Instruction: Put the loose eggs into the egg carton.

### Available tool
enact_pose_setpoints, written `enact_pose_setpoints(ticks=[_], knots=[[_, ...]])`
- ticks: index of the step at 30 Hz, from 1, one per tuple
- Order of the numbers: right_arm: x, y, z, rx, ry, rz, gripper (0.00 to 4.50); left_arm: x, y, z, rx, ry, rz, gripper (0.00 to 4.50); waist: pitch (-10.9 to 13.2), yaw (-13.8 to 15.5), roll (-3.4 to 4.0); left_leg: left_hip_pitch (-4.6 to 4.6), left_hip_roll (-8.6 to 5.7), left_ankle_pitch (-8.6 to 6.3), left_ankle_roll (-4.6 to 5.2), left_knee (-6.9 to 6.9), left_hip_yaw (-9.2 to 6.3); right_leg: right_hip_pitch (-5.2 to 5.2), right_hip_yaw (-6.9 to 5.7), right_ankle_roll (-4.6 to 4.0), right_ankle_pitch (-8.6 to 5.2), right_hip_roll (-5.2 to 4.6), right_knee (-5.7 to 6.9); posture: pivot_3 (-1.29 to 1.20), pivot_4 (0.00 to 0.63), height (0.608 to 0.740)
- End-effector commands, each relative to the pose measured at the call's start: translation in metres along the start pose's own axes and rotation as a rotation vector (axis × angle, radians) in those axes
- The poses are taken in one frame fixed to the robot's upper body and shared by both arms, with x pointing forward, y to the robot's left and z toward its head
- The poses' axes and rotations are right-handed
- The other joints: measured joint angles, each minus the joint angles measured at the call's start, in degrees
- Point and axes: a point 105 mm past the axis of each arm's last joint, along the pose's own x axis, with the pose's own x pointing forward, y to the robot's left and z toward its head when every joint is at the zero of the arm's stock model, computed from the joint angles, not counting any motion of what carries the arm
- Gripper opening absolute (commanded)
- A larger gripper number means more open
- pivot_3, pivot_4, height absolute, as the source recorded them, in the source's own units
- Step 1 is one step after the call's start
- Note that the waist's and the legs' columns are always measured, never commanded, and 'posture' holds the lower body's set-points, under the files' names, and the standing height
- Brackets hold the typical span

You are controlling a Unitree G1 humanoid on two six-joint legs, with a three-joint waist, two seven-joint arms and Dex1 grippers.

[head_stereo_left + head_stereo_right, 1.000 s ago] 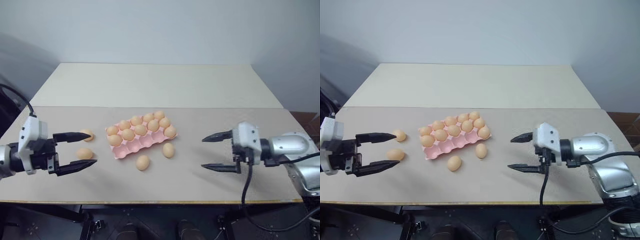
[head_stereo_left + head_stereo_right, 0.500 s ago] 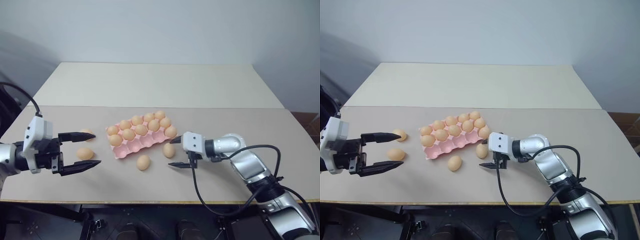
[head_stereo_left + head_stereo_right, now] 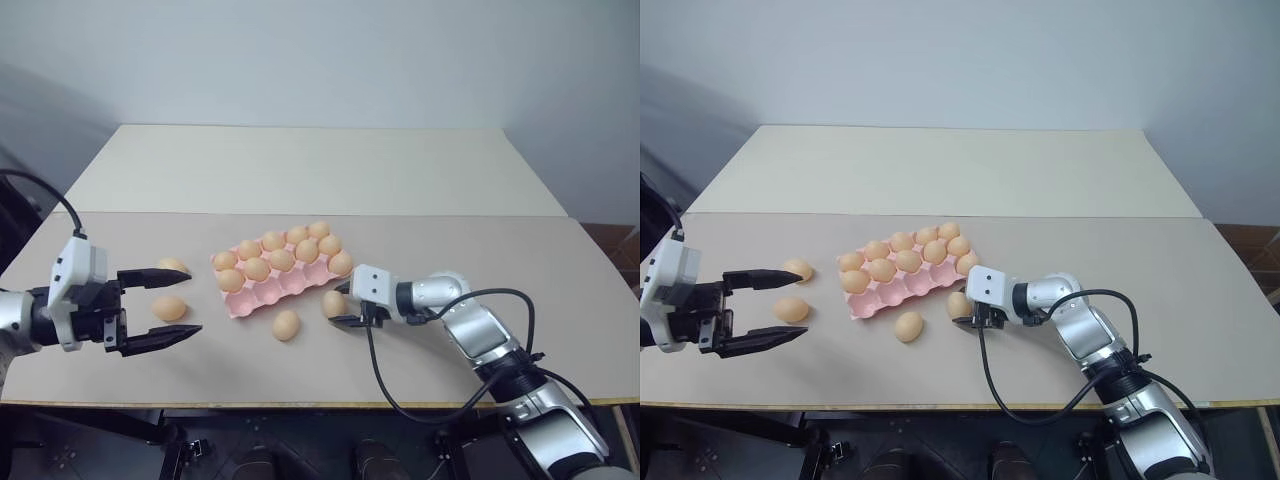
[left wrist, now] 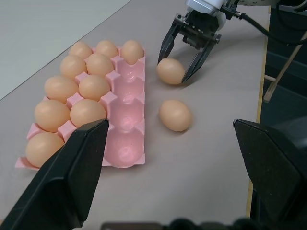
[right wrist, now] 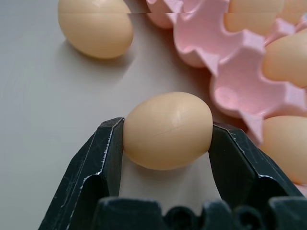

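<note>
the egg carton (image 3: 283, 272) lies mid-surface, its two far rows and one near end cup filled, four near cups bare. just beside its near right corner, one loose egg (image 5: 168, 130) sits on the surface (image 3: 450, 240), pinched between the right claw (image 3: 342, 305) fingers. another egg (image 3: 286, 325) lies near it. two more eggs (image 3: 169, 307) lie by the wide-open left claw (image 3: 178, 302).
</note>
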Motion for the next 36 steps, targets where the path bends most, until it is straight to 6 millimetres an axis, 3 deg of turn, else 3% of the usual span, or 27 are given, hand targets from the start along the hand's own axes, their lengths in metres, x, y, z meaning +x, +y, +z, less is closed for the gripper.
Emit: enact_pose_setpoints(ticks=[1,6,12,15,18,19,22,25,29,32,36], knots=[[-0.017,-0.014,0.033,-0.040,-0.099,-0.055,2.66,-0.004,0.000,0.011,0.057,-0.012,0.013,4.50,0.0,0.0,0.00,0.00,0.00,0.00,0.00,0.00,0.00,0.00,0.00,0.00,0.00,0.00,0.00,0.00,0.150,0.740],[-0.007,-0.030,0.059,-0.036,-0.181,-0.090,2.66,-0.004,0.001,0.011,0.061,-0.011,0.018,4.50,0.0,-0.8,0.00,0.05,0.00,0.00,0.00,0.00,0.00,0.01,0.00,0.00,0.00,0.00,0.04,0.00,0.150,0.740],[0.024,-0.049,0.050,-0.002,-0.130,-0.153,2.66,-0.002,0.003,0.013,0.074,-0.015,0.023,4.50,0.0,-1.3,-0.02,0.01,0.00,0.00,0.00,-0.01,-0.01,0.00,0.00,-0.01,0.01,0.00,0.01,0.00,0.150,0.740],[0.026,-0.051,0.046,0.008,-0.121,-0.152,3.39,-0.003,0.004,0.014,0.080,-0.017,0.029,4.50,0.0,-1.2,-0.02,-0.07,0.00,0.00,0.00,-0.01,-0.02,-0.05,-0.02,-0.01,0.01,-0.01,0.00,0.00,0.150,0.740],[0.027,-0.054,0.045,0.013,-0.117,-0.175,4.39,-0.003,0.004,0.014,0.082,-0.017,0.032,4.50,0.0,-1.3,-0.02,-0.10,0.00,0.00,-0.01,-0.01,-0.02,-0.08,-0.02,0.00,0.01,-0.02,0.00,0.00,0.150,0.740],[0.026,-0.056,0.046,0.023,-0.125,-0.187,4.45,-0.003,0.004,0.014,0.083,-0.017,0.032,4.50,0.0,-1.4,-0.02,-0.10,0.00,0.00,-0.01,-0.01,-0.02,-0.09,-0.02,-0.01,0.01,-0.02,0.02,0.00,0.150,0.740],[0.012,-0.062,0.054,0.030,-0.160,-0.224,4.45,-0.002,0.004,0.013,0.083,-0.017,0.034,4.50,0.0,-1.5,-0.02,-0.09,0.00,0.00,-0.01,-0.01,-0.02,-0.10,-0.02,-0.01,0.01,-0.02,0.03,0.00,0.150,0.740],[-0.016,-0.062,0.058,0.025,-0.197,-0.244,4.45,-0.003,0.005,0.012,0.078,-0.016,0.040,4.50,0.0,-1.4,-0.01,-0.12,0.00,0.00,0.00,-0.01,-0.03,-0.10,-0.02,0.00,0.01,-0.02,0.01,0.00,0.150,0.740],[-0.060,-0.045,0.058,0.010,-0.236,-0.211,4.45,-0.010,0.010,0.010,0.066,-0.009,0.064,4.50,0.0,-0.4,-0.02,-0.21,0.00,0.00,-0.01,-0.01,-0.07,-0.08,-0.12,0.00,0.01,-0.07,-0.09,0.00,0.150,0.740],[-0.097,-0.026,0.050,0.005,-0.227,-0.151,4.45,-0.017,0.013,0.006,0.050,-0.002,0.089,4.50,0.0,-0.1,-0.02,-0.20,0.00,0.00,0.00,-0.01,-0.07,-0.08,-0.13,0.00,0.01,-0.06,-0.09,0.00,0.150,0.740],[-0.132,-0.005,0.036,0.023,-0.179,-0.061,4.45,-0.025,0.014,-0.001,0.027,0.010,0.104,4.50,0.0,-0.2,-0.02,-0.03,0.00,0.00,0.00,-0.01,-0.04,0.02,-0.09,0.00,0.00,-0.04,-0.06,0.00,0.150,0.740]])
